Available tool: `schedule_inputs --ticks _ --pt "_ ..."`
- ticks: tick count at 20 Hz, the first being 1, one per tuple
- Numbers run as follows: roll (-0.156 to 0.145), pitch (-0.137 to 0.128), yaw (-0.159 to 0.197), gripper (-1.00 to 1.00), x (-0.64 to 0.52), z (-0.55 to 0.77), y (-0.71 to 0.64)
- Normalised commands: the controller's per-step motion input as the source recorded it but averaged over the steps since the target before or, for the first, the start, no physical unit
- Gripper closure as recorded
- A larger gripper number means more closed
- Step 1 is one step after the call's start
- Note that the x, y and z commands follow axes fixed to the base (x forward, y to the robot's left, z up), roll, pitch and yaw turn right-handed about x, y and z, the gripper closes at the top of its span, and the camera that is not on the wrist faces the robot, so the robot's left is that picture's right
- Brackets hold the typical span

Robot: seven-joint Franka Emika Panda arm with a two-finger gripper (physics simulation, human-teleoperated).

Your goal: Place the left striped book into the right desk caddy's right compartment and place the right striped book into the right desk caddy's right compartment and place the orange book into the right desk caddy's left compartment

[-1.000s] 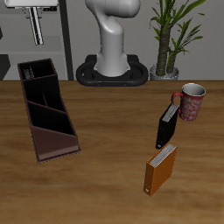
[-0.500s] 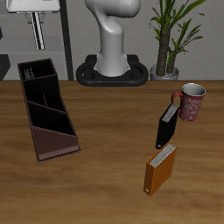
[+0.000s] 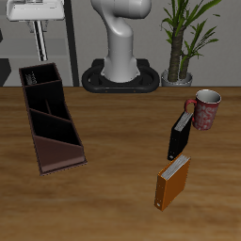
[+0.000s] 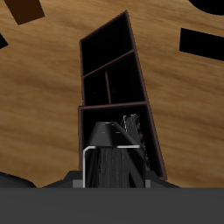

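Note:
The right desk caddy (image 3: 60,162) stands near the table's edge, with its squarish right compartment (image 3: 31,83) farthest back. A striped book (image 4: 112,162) stands upright in that compartment, and its top shows in the exterior view (image 3: 40,72). A second striped edge (image 4: 133,131) shows beside it; I cannot tell the two books apart. My gripper (image 3: 40,47) hangs above that compartment, holding a striped book. The orange book (image 3: 172,181) stands near the table's front edge, far from the caddy. The sloped left compartment (image 3: 55,139) holds nothing.
A plain black book (image 3: 179,135) stands just behind the orange book. A red patterned mug (image 3: 204,109) stands beside it, farther back. A potted plant (image 3: 184,38) and the robot's base (image 3: 120,73) are at the table's back.
My gripper has shifted slightly above the caddy's back compartment. The held book has moved down with it; the other books, the mug and the caddy have not moved.

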Motion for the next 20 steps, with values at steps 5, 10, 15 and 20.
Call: schedule_inputs --ticks 5,10,15,20 --pt "0.015 0.029 -0.014 1.00 0.12 -0.16 0.08" --pt "-0.001 0.029 -0.002 1.00 0.16 -0.16 0.03" --pt "-0.004 0.032 -0.022 1.00 0.12 -0.18 0.00" --pt "-0.008 0.040 -0.005 1.00 0.12 -0.24 0.01"
